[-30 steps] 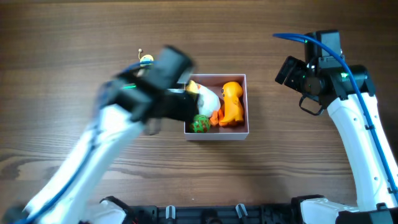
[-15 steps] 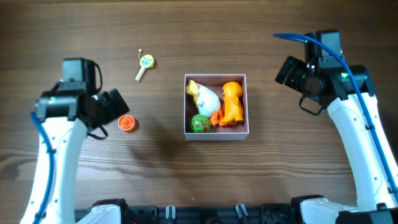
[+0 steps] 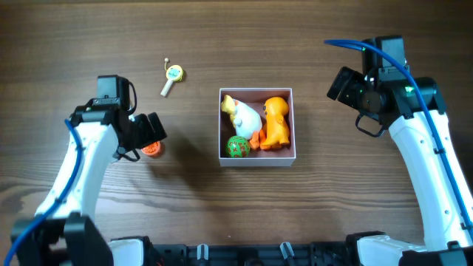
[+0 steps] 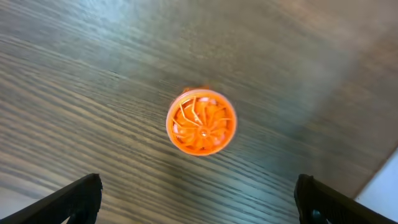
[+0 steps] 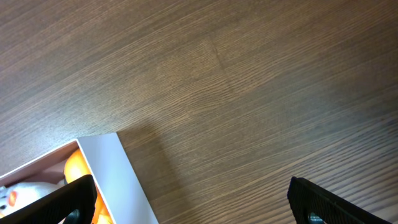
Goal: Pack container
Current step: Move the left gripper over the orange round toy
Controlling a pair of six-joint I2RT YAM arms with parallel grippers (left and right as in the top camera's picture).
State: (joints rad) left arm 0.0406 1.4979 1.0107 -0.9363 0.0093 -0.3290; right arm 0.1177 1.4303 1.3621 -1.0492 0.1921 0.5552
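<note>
The container (image 3: 294,118) is a small white-walled box at the table's middle, holding a white duck (image 3: 244,115), an orange dinosaur (image 3: 276,122) and a green ball (image 3: 237,146). Its wall also shows in the right wrist view (image 5: 115,171). An orange round toy (image 3: 151,149) lies on the table left of the box, directly under my left gripper (image 3: 151,131). In the left wrist view the toy (image 4: 201,121) sits between the open, empty fingers (image 4: 199,199). My right gripper (image 3: 346,89) is open and empty, hovering right of the box.
A small yellow-headed key-shaped toy (image 3: 172,76) lies on the wood at the back left, apart from everything else.
My left arm pulled out of the box leftward, then moved right over the orange round toy. The right arm has not moved.
</note>
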